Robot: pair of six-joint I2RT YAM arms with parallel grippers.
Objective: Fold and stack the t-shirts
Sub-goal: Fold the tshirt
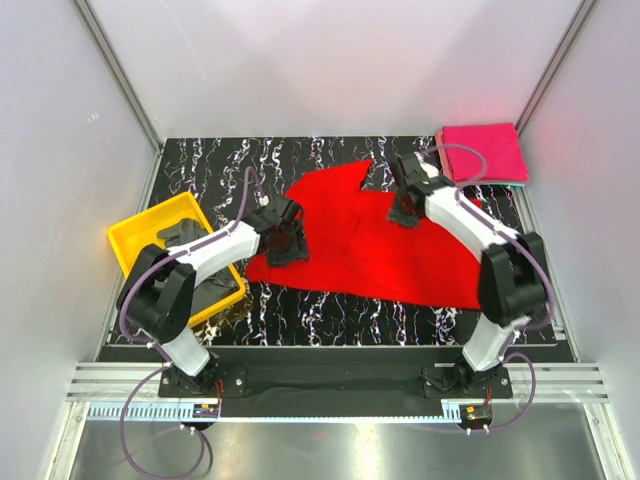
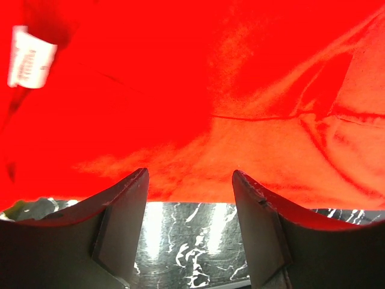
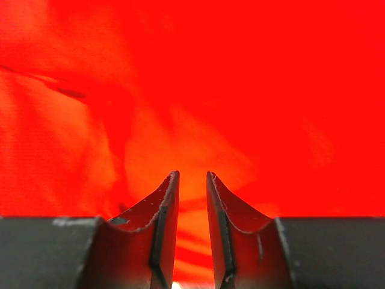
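- Our left pincer (image 2: 190, 173) is spread wide, pinching nothing, at the edge of the red shirt (image 1: 380, 255).
- We see that shirt lying rumpled mid-table (image 1: 320, 315).
- Our right pincer (image 3: 192, 173) stands a little apart over it.
- A folded pink shirt (image 1: 485, 152) sits far right.

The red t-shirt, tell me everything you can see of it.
The red t-shirt is bright, plain soft cloth. It lies spread out and creased on the middle of the black marbled table, with an uneven outline. A small white label shows on it. The left claw sits open at its left edge. The right claw is low over its far part, jaws slightly apart. Whether either one touches the cloth is unclear.
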